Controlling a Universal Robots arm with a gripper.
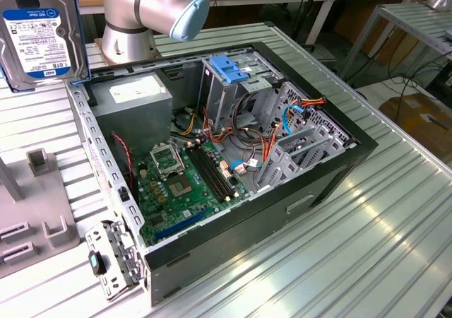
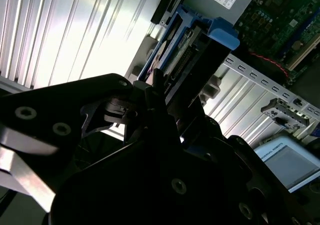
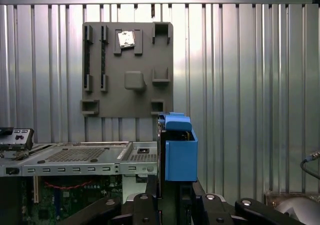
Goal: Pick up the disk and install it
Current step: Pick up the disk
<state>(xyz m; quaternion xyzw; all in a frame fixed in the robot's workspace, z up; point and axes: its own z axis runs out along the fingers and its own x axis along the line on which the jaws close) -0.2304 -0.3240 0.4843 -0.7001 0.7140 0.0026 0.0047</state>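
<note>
- Fingers (image 2: 157, 90) gripped the disk (image 1: 41, 32) edge-on, raised over the table (image 1: 367, 247) beside the open computer case (image 1: 339, 169).
- I judged it dense, stiff and shock-sensitive; its blue side frame seemed the safest hold.

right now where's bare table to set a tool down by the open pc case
Widest bare patch: the ribbed table on the exterior view's right of the computer case. The exterior view's left is crowded by the grey fixture plate and a metal bracket; cables crowd the case.
</note>
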